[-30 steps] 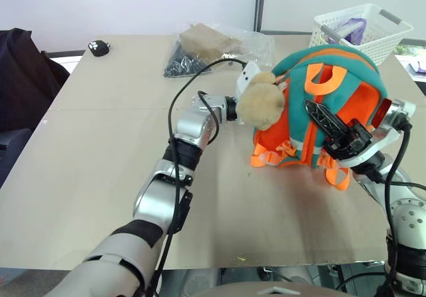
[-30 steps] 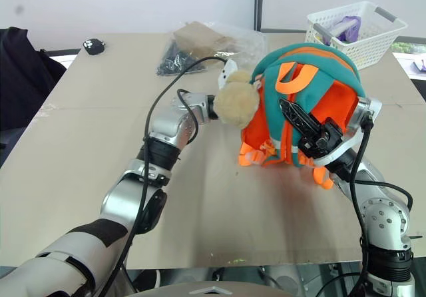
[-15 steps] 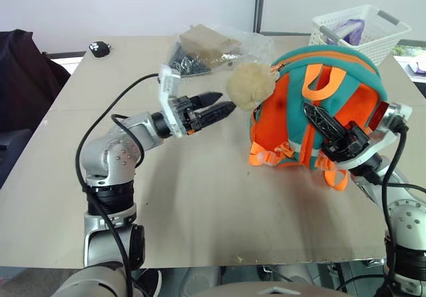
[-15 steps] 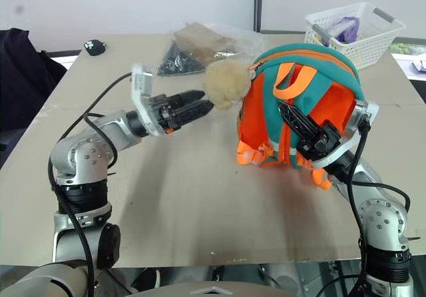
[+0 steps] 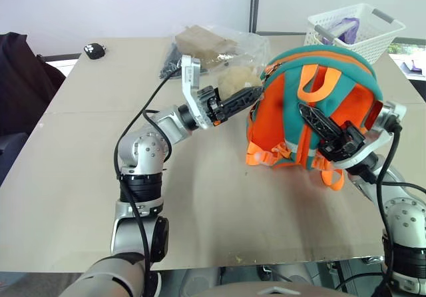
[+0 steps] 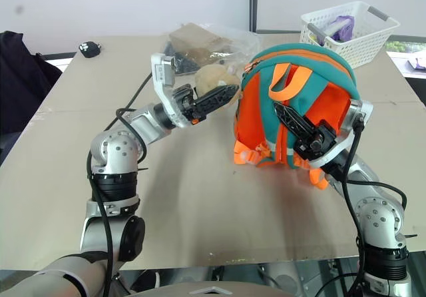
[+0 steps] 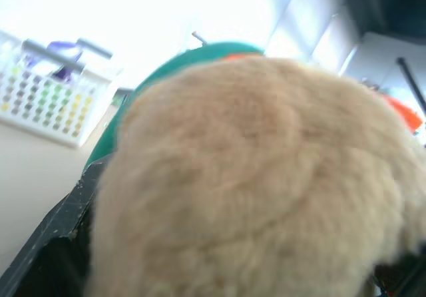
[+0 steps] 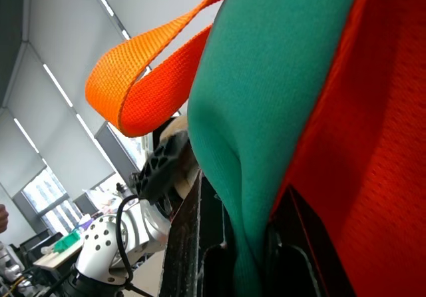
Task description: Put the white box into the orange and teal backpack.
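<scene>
The orange and teal backpack (image 5: 353, 107) stands upright on the table, right of centre. My right gripper (image 5: 306, 112) is shut on a fold of its teal fabric (image 8: 279, 77) on the near side, below the orange loop handle. My left gripper (image 5: 251, 96) reaches in from the left, open, its tips at the tan plush toy (image 5: 234, 78) that hangs by the backpack's left side. That plush toy (image 7: 253, 177) sits right in front of the left fingers. The white box is out of view.
A white slatted basket (image 5: 356, 30) stands at the back right. A clear plastic bag (image 5: 213, 44) with a brown block and dark pieces lies behind the plush toy. A small black object (image 5: 94, 50) sits at the back left. Bare table (image 5: 200, 210) lies in front.
My left gripper pulled back out from behind the plush toy to the left, then rose, and its tips are at the toy again. The right gripper kept its hold.
</scene>
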You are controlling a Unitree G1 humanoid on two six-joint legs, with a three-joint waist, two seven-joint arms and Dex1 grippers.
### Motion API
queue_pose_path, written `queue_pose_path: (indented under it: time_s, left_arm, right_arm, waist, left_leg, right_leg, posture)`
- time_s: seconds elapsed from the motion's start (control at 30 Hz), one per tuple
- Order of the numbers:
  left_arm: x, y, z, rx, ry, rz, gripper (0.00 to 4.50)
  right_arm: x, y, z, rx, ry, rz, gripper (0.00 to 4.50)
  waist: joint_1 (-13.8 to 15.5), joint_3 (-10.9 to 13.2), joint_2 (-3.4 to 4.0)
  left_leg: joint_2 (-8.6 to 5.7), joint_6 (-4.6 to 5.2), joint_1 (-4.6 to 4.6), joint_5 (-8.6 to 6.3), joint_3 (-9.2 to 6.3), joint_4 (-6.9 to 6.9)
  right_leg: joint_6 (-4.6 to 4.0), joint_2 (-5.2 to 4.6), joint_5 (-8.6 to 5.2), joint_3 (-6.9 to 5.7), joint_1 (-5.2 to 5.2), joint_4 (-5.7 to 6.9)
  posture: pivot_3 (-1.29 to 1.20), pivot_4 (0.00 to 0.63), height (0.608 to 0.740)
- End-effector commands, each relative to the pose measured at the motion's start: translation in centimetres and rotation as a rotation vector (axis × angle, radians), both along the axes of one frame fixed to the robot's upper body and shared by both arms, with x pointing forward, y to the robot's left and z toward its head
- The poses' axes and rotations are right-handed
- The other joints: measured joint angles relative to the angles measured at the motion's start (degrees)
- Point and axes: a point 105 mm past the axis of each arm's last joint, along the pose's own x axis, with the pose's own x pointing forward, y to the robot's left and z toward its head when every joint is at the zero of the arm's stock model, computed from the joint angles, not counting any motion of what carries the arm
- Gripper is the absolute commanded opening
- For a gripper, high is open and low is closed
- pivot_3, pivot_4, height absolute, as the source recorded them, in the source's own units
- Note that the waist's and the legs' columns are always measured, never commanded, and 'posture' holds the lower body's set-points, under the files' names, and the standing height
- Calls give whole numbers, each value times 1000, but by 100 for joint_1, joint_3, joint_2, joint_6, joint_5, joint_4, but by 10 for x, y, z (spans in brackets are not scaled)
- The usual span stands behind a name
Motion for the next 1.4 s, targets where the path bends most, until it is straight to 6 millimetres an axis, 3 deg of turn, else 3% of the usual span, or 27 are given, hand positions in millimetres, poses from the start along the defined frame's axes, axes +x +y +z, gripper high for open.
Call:
queue_pose_path:
  time_s: [0.03, 0.1, 0.13, 0.2, 0.27, 0.33, 0.43, 0.57, 0.63, 0.7, 0.8, 0.83, 0.87, 0.97, 1.07, 1.27, 1.37, 1.4]
  left_arm:
    - [-3, 2, 10, -31, -34, -11, 4478]
    - [-2, 4, 3, -13, -2, -8, 4478]
    - [0, 5, -2, 6, 8, 10, 4243]
    - [3, 6, -7, 18, 26, 25, 3678]
    - [2, 6, -10, 46, 20, 22, 2706]
    - [2, 6, -16, 79, 25, 30, 2229]
    - [12, 12, -42, 191, 75, 113, 1368]
    - [27, 34, -118, 538, 167, 306, 1274]
    - [29, 42, -137, 576, 257, 355, 1264]
    - [29, 57, -172, 746, 346, 429, 1243]
    - [19, 61, -198, 926, 307, 412, 1242]
    - [24, 58, -193, 904, 276, 436, 1242]
    - [33, 50, -175, 828, 215, 461, 1242]
    - [53, 32, -102, 487, 47, 516, 1242]
    - [48, 28, -39, 192, -45, 466, 1242]
    - [28, 21, 22, -1, -161, 371, 1242]
    - [21, 18, 29, -9, -168, 347, 1242]
    - [20, 18, 24, 15, -164, 347, 1242]
  right_arm:
    - [-8, 2, 8, 2, -46, -4, 0]
    - [-9, 2, 6, 0, -44, -8, 0]
    - [-9, 3, 6, -1, -43, -9, 0]
    - [-9, 3, 6, -1, -43, -10, 0]
    - [-8, 3, 5, -3, -42, -11, 0]
    - [-8, 3, 5, -3, -42, -11, 0]
    - [-8, 2, 5, -5, -43, -11, 0]
    - [-7, 1, 4, -4, -40, -21, 0]
    - [-8, 1, 3, -7, -37, -22, 0]
    - [-8, 1, 1, -8, -34, -23, 0]
    - [-7, 1, 1, -11, -35, -26, 0]
    - [-7, 1, 2, -12, -35, -28, 0]
    - [-7, 0, 2, -14, -36, -31, 0]
    - [-6, -3, 5, -1, -43, -43, 0]
    - [-6, -5, 11, 28, -60, -42, 0]
    - [-4, 0, 19, 36, -65, 0, 0]
    - [-8, 3, 27, 57, -78, 62, 0]
    - [-9, 8, 30, 35, -85, 88, 590]
  waist:
    - [1, 0, 0]
    - [2, 0, 0]
    - [-3, 0, 0]
    - [-7, 0, 0]
    - [-7, 0, 0]
    - [-4, 0, 0]
    - [-11, -1, 1]
    - [-12, -5, 4]
    - [-2, -8, 0]
    - [3, -21, -6]
    - [0, -59, -4]
    - [-3, -76, 0]
    - [3, -82, 0]
    - [42, -80, -3]
    - [52, -75, -6]
    - [-1, -73, -4]
    - [1, -72, -5]
    - [2, -72, -4]
  left_leg:
    - [0, 0, 0, 0, 0, 0]
    - [0, 0, 0, 0, -1, 0]
    - [0, 0, 0, 0, -1, 0]
    - [0, 0, 2, 0, 0, 0]
    - [0, 0, 1, 0, -1, 0]
    - [0, 0, 1, 0, -2, 0]
    - [0, 0, 2, 0, 0, 0]
    - [0, 0, 8, 0, 0, -2]
    - [1, 0, 8, 0, 0, -2]
    - [2, 1, 7, -1, -2, -2]
    - [0, 6, 13, -4, -1, -2]
    - [0, 12, 15, -7, -1, -3]
    - [0, 12, 20, -7, 0, -4]
    - [0, 23, 18, -13, -1, -3]
    - [-1, 10, -1, -5, -9, 6]
    - [0, 3, -2, -2, -7, 8]
    - [0, 3, -5, -2, -8, 8]
    - [0, 3, -5, -2, -8, 8]
  right_leg:
    - [0, 0, 0, 0, 0, 0]
    - [0, -1, 0, -1, 0, 0]
    - [0, -1, 0, 0, 0, 0]
    - [0, 0, 0, 1, 0, 1]
    - [0, 1, 0, 0, 0, 2]
    - [0, 1, 0, 0, 0, 1]
    - [0, 1, 0, 1, 0, 1]
    - [0, 4, 0, 6, 1, 4]
    - [0, 3, 0, 6, 1, 4]
    - [0, -6, 0, 4, 1, 4]
    - [1, -21, 0, 2, 6, 4]
    - [1, -18, -1, 3, 7, 4]
    - [1, -16, -1, 4, 11, 3]
    - [1, -27, -1, 1, 14, 2]
    - [0, -28, 0, -7, 4, 0]
    - [1, -27, 0, -6, 1, 1]
    - [1, -28, 0, -7, 2, -4]
    - [1, -28, 0, -7, 1, -4]
  posture:
    - [0, 150, 725]
    - [0, 150, 725]
    - [0, 150, 725]
    - [0, 150, 725]
    - [0, 150, 725]
    - [0, 150, 725]
    - [0, 150, 725]
    - [0, 150, 725]
    - [0, 150, 725]
    - [0, 150, 725]
    - [0, 150, 725]
    - [0, 150, 725]
    - [0, 150, 725]
    - [0, 150, 725]
    - [0, 150, 725]
    - [0, 150, 725]
    - [0, 150, 725]
    - [0, 150, 725]
